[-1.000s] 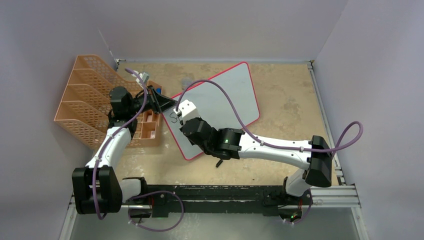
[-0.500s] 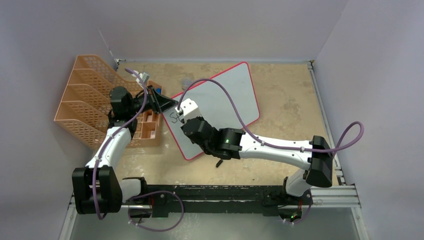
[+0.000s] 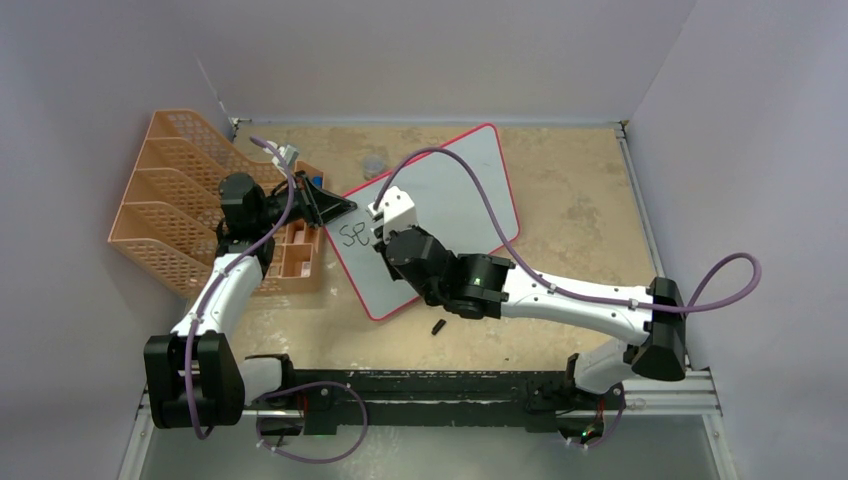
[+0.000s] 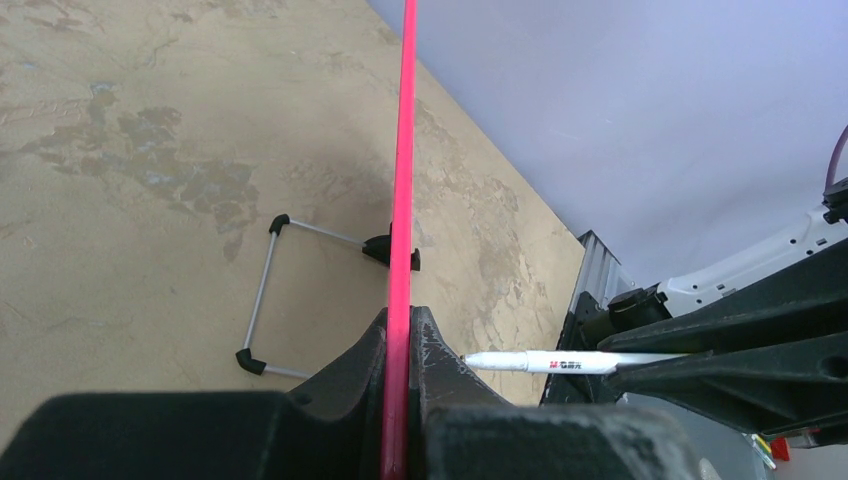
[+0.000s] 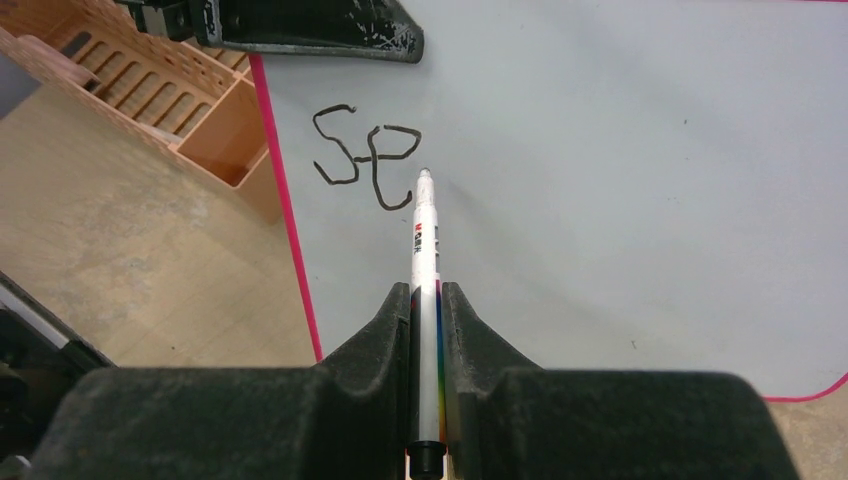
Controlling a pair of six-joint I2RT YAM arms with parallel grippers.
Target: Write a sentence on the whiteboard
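Overhead view: the whiteboard [image 3: 470, 185] sits propped at a slant in the middle of the counter [image 3: 580, 200], its red-framed left edge next to an orange file rack [image 3: 165, 200] and a small orange organiser [image 3: 296, 258]. The left end effector [image 3: 336, 208] is pinched narrow on that left edge. The right end effector [image 3: 380, 230] hovers over the board's left part, closed around a marker that is hard to make out from here. So far the sentence [image 3: 352, 235] is only two black letters, roughly "SP", near the board's left edge. A small black cap [image 3: 438, 326] lies on the counter just below the board.

Left wrist view: the board's pink frame [image 4: 405, 150] runs straight up between the fingers [image 4: 360, 355], which clamp it from both sides. A wire foot [image 4: 262, 300] props the board from behind. The white marker [image 4: 560, 361] points toward the board from the right.

Right wrist view: the right end effector [image 5: 427, 300] grips the marker [image 5: 424, 240] along its barrel, tip forward. The tip lies just right of the second letter [image 5: 390, 165]; whether it touches the surface is not clear.
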